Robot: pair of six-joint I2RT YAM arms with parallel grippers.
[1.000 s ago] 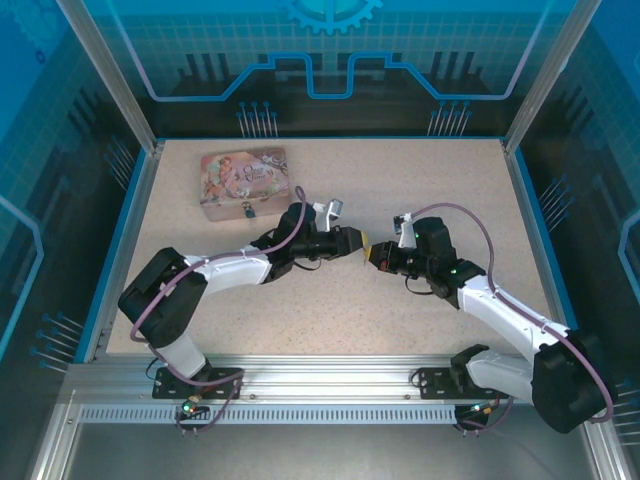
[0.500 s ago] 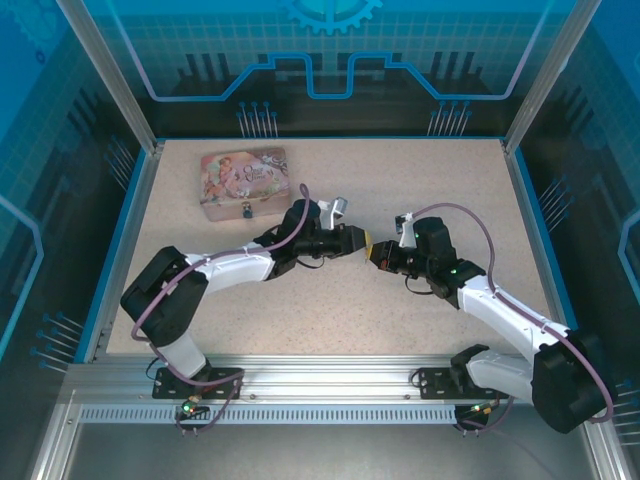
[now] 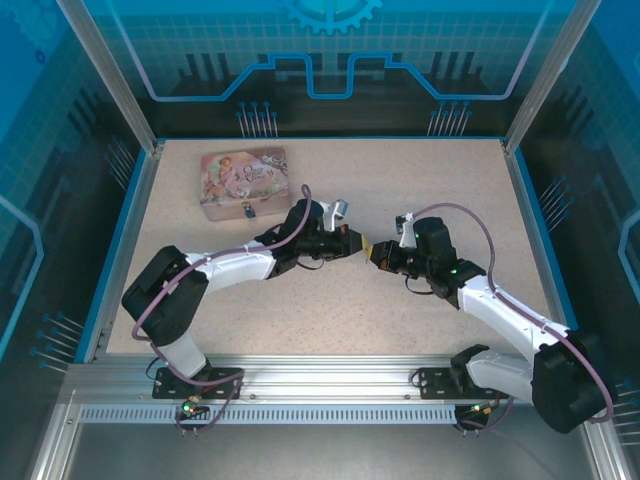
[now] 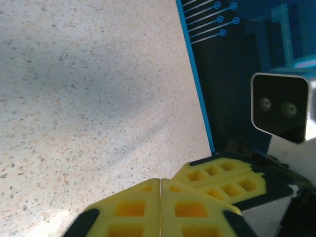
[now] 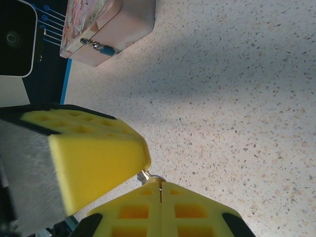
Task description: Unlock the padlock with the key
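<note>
I see the speckled beige table (image 3: 420, 180) carrying everything. The pink illustrated rectangular tin box (image 3: 243, 180) sits toward its far left corner. Right of the tin and nearer to me, the two arms meet tip to tip. The left gripper (image 4: 160, 183) has its yellow pads pressed flat together. The right gripper (image 5: 161, 184) is closed too, pinching the tiny metal key (image 5: 144, 176) at its very tips, and the key's free end touches the left pad. The tiny blue-teal padlock (image 5: 102, 48) with its thin silvery shackle hangs on the tin's front wall, well apart from the key, with open tabletop between them.
</note>
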